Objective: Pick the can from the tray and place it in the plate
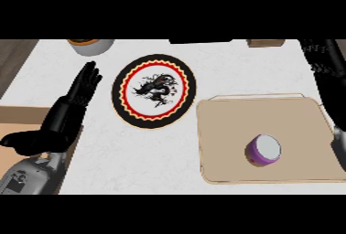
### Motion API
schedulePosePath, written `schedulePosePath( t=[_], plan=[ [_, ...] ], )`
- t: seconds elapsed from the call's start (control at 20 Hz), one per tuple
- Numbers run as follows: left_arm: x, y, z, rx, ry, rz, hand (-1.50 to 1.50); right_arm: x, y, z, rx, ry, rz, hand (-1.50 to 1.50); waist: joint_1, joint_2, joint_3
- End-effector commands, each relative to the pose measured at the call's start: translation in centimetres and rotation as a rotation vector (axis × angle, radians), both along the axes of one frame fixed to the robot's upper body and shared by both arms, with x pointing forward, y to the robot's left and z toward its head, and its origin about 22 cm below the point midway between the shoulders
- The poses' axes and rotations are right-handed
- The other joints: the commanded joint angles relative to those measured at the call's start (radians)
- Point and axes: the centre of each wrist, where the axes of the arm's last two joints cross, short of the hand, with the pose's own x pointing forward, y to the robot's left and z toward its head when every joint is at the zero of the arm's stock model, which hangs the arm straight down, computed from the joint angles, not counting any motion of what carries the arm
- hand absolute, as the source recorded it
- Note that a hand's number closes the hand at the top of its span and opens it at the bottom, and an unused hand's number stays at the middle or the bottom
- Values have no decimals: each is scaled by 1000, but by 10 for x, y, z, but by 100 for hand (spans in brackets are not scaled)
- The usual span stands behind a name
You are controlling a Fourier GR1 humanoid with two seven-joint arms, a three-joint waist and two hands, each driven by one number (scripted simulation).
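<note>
A purple can (263, 150) with a white top stands on the tan tray (229, 119), a little front of its middle. The round plate (125, 107), black-rimmed with a red ring and a dark dragon figure in its white centre, lies left of the tray. My left hand (71, 107) rests open left of the plate, fingers straight and pointing away from me. Along the view's right edge my right hand (331, 87) is stretched out past the tray's right side, fingers straight, well apart from the can and holding nothing.
A white pot (93, 46) stands at the back left of the white counter. A small brown box (265, 43) and a dark object (199, 41) sit along the back edge. Brown wood (17, 115) borders the counter on the left.
</note>
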Motion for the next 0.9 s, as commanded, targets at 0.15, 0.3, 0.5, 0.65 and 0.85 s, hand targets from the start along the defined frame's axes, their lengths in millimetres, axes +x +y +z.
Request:
schedulePosePath(
  t=[0.15,0.3,0.5,0.65,0.85],
  plan=[
    [-16,62,-24,228,121,238,0,-9,-19,-22,622,-6,-472,-150,-14,12,-31],
    [-30,87,-45,278,215,338,0,-29,-82,-79,479,137,-949,-150,-77,43,-47],
    [-41,95,-52,308,253,383,0,-39,-53,-79,713,-154,-1241,-150,-42,16,-46],
    [-48,92,-62,323,268,382,0,-53,-20,-86,804,-260,-1384,-150,-23,18,-46],
    [-53,87,-58,332,250,345,0,-73,22,-87,790,-287,-1379,-150,21,21,-46]
  ],
)
